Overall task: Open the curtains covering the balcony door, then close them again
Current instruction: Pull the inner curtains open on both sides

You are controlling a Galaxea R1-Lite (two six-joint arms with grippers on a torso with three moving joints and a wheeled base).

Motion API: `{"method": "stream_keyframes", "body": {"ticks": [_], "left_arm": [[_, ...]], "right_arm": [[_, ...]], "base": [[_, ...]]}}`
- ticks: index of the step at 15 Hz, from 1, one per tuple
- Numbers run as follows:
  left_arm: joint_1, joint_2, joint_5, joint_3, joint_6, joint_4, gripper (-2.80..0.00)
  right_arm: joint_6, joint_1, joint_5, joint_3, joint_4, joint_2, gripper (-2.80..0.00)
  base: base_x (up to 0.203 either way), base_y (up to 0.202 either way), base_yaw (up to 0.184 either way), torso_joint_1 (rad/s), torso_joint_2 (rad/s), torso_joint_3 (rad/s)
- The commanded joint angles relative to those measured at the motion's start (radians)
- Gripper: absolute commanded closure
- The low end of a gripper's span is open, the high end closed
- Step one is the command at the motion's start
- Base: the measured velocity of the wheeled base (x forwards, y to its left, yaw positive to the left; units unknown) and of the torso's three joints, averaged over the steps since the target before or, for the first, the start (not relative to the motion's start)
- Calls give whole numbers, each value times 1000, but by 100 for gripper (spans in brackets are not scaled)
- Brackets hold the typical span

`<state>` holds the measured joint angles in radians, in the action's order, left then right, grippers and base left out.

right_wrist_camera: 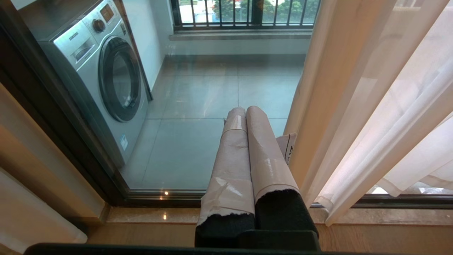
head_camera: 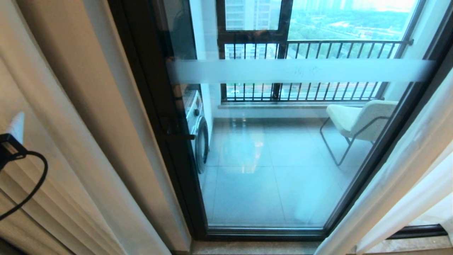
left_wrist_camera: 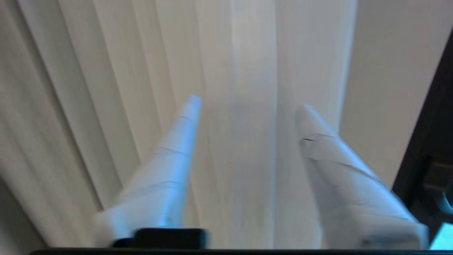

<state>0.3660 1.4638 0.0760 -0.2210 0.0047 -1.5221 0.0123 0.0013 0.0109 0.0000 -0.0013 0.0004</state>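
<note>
Head view: curtains (head_camera: 407, 170) parted off balcony door (head_camera: 283, 148), grey tiles beyond; left jaws seemingly released, right jaws clenched.

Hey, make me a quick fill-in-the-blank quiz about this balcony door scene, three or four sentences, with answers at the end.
1. Behind the balcony door, a ____ machine stands on the balcony's left side.
2. The curtains are drawn aside, so the door glass is ____.
3. The fingers of the left hand stand ____, with curtain fabric between them.
4. The fingers of the right hand are pressed ____.

Answers: washing; uncovered; apart; together
</note>
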Motion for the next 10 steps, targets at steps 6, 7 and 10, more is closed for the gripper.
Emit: {"method": "stream_keyframes", "body": {"ticks": [6, 7, 10], "left_arm": [[1, -164, 2, 150, 3, -6, 0], [1, -196, 2, 167, 3, 9, 0], [-1, -336, -2, 182, 3, 156, 0]], "right_arm": [[0, 0, 0, 0, 0, 0, 0], [0, 0, 0, 0, 0, 0, 0], [0, 0, 0, 0, 0, 0, 0]], "base": [[0, 0, 0, 0, 0, 0], [0, 0, 0, 0, 0, 0], [0, 0, 0, 0, 0, 0]]}}
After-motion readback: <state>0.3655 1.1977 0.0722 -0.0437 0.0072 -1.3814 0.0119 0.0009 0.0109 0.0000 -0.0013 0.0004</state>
